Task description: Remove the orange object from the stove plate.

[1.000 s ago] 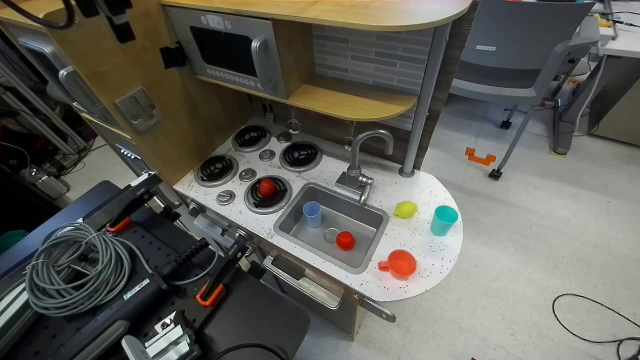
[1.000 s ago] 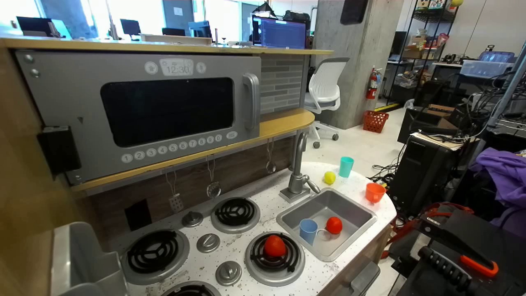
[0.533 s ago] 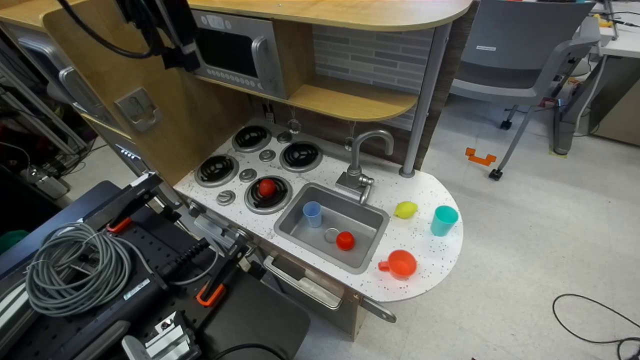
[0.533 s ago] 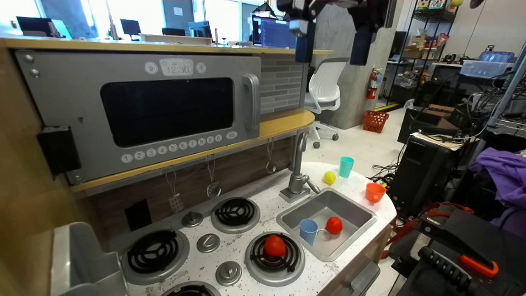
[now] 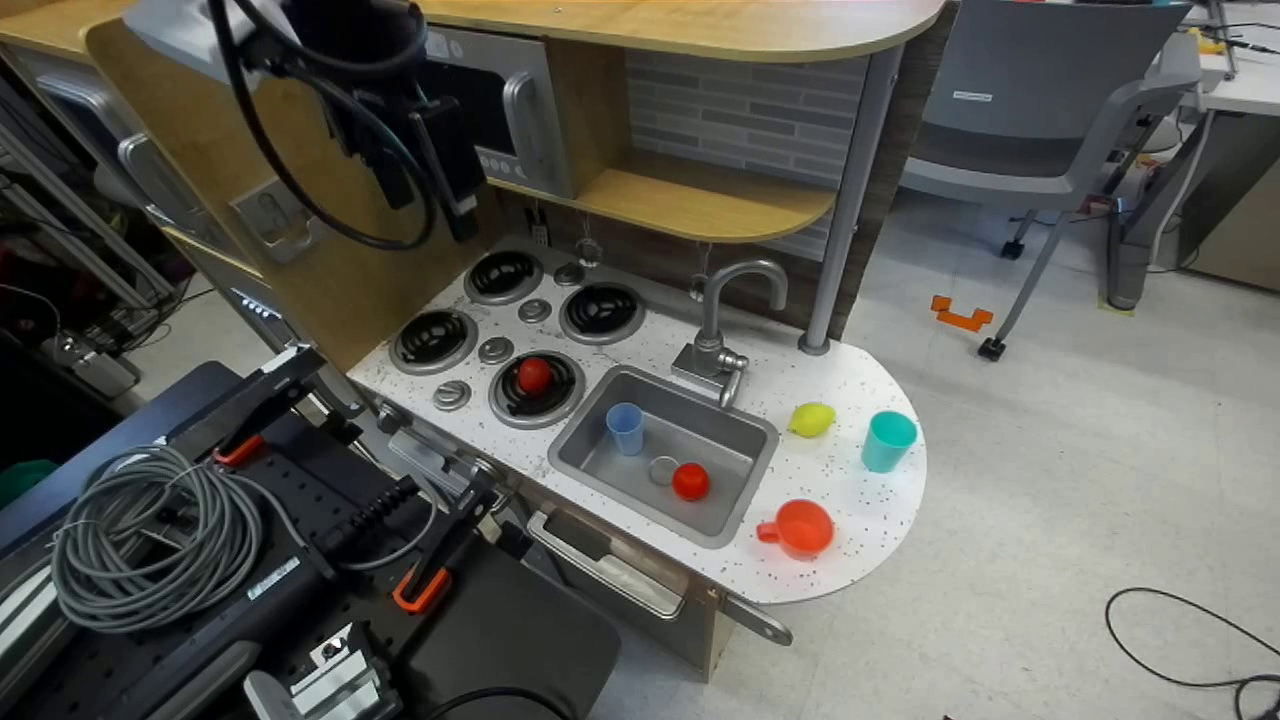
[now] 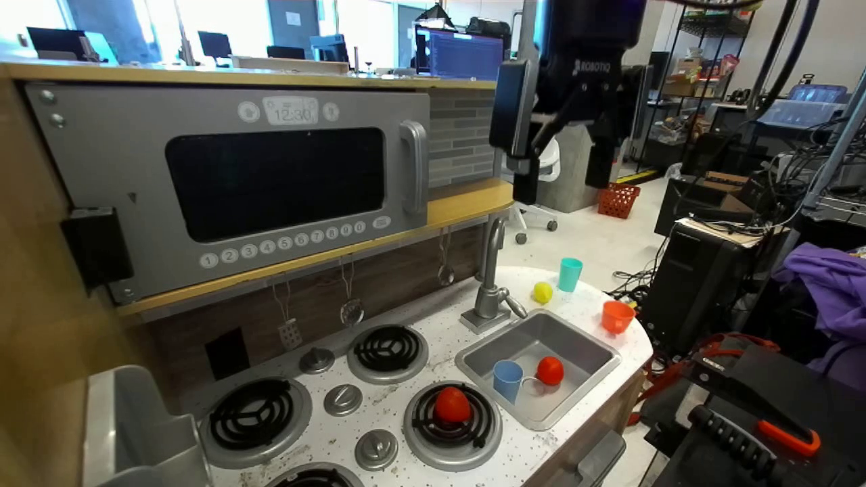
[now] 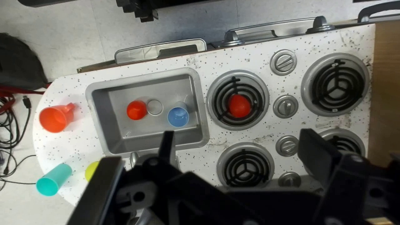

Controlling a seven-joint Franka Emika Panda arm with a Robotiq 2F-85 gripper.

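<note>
The orange object, a small roundish red-orange piece, sits on a stove plate next to the sink. Both exterior views show the orange object [image 5: 534, 376] [image 6: 452, 404] and its stove plate [image 5: 571, 402] [image 6: 454, 462]. In the wrist view the orange object [image 7: 239, 106] lies on the black coils of the stove plate [image 7: 215, 90], past the fingertips. My gripper [image 6: 561, 181] is open and empty, high above the kitchen top and well apart from the object. In the wrist view the gripper [image 7: 237, 132] has its fingers wide apart, with a bare burner between them farther below.
The sink [image 7: 200, 103] holds a wider red piece [image 7: 136, 110] and a blue cup [image 7: 178, 116]. A tall faucet [image 5: 712, 320], yellow lemon [image 5: 811, 419], teal cup [image 5: 888, 441] and orange mug [image 5: 802, 529] stand beyond. The microwave [image 6: 284, 182] and shelf [image 5: 700, 195] overhang the back.
My arm and open gripper have come into both exterior views from the top and moved lower, over the kitchen. The orange object and the other things have not moved.
</note>
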